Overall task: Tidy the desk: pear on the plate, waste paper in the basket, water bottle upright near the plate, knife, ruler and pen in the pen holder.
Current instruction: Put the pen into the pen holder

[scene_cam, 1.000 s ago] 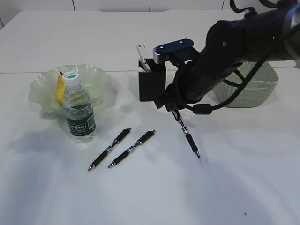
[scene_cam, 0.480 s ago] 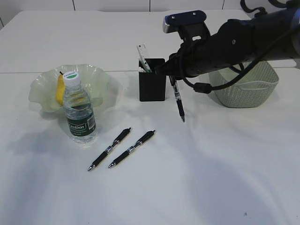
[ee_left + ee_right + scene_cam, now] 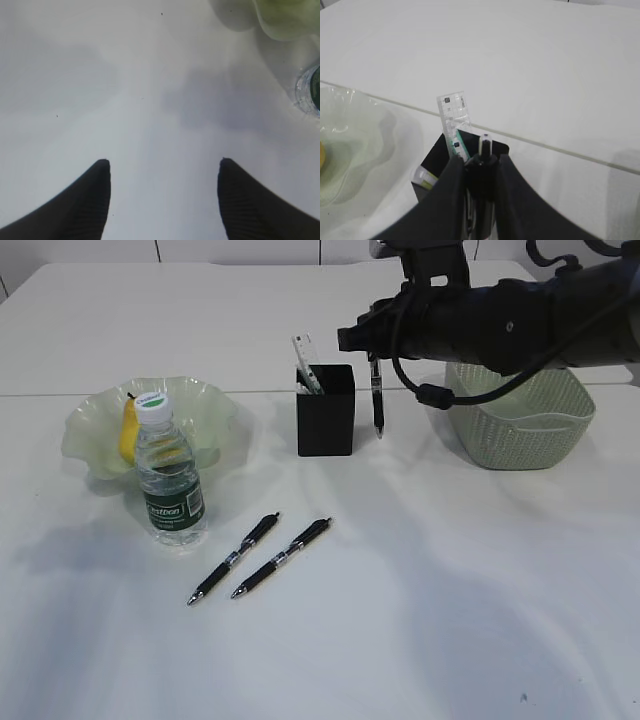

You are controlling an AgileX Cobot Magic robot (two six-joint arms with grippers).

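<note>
The right gripper (image 3: 479, 172) clamped 1 pen (image 3: 377, 400), hanging beside the pen holder (image 3: 326, 423); next, centring over it. The left gripper (image 3: 164, 192) stood open, empty.

Exterior: slanted down across surface (image 3: 400, 640) from front. Left wrist: close, facing straight down. Right wrist: close, looking forward at pen holder (image 3: 440, 165), shared with exterior.

The right gripper (image 3: 376, 358) has lifted its pen (image 3: 377, 400) off the table, from frame centre to upright beside the pen holder (image 3: 325, 412).
</note>
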